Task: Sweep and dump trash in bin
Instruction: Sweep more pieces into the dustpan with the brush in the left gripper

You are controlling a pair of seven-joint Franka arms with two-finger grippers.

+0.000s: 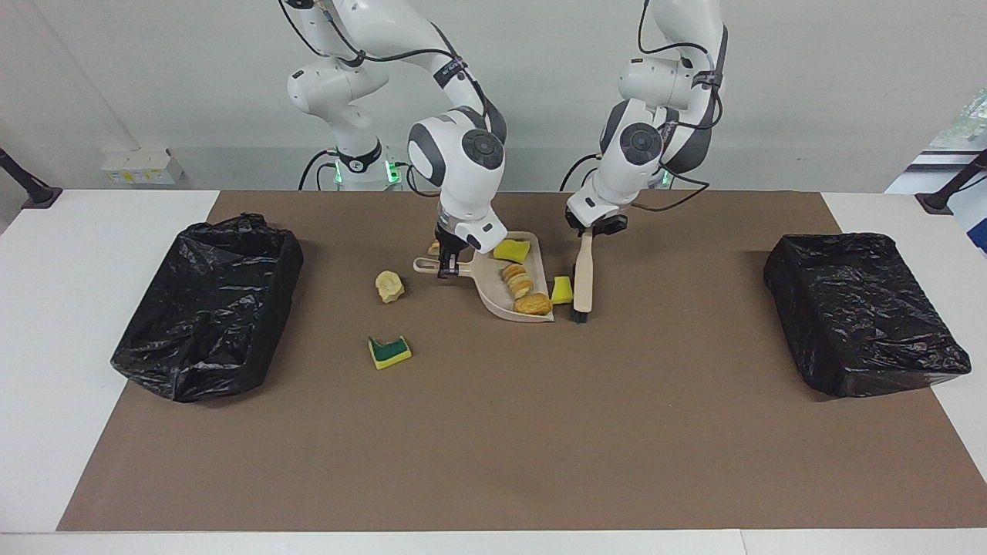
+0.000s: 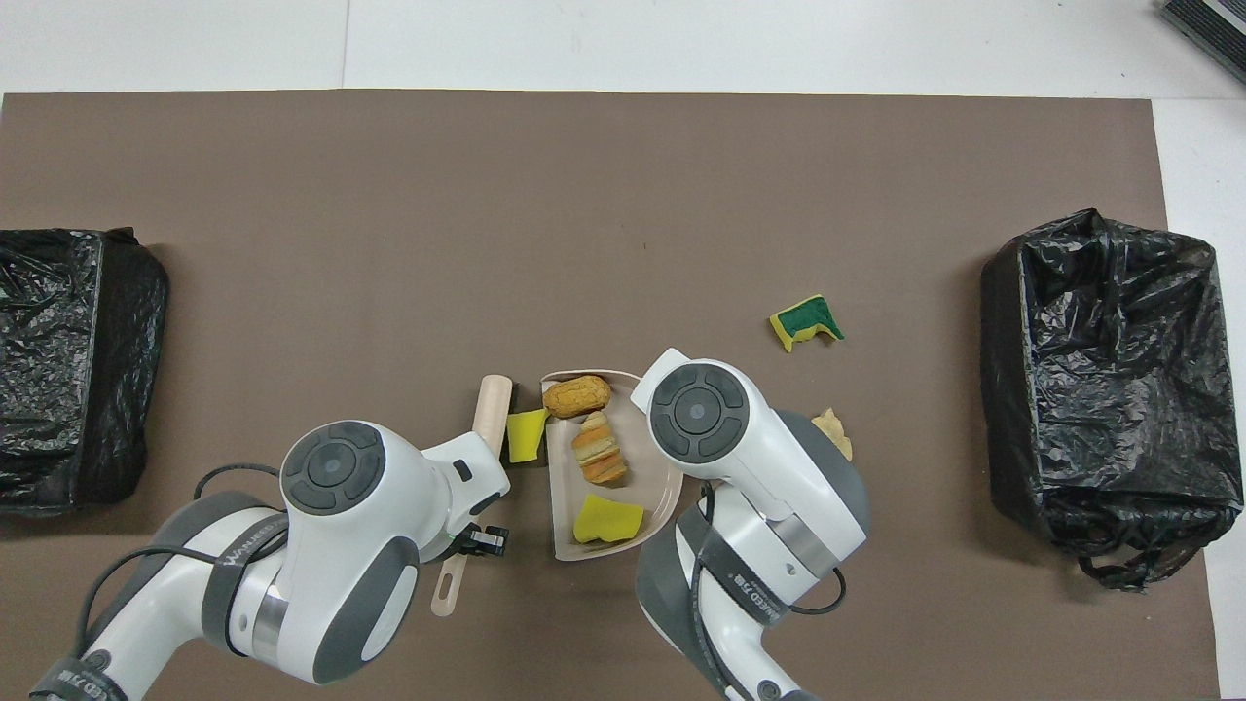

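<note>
While brush-pressed, sponge scrap [image 1: 562, 290] below left claw [image 1: 588, 231]

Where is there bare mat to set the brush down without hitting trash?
Bare: the wide stretch between the brush and the bin at the left arm's end, and the mat farther from the robots than the green-backed sponge. Crowded: around the dustpan, where a yellow sponge piece sits against the brush.

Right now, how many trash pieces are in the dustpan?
3 in the dustpan: yellow sponge piece nearest the robots, layered orange chunk in the middle, crusty chunk farthest. None seems hidden.
</note>
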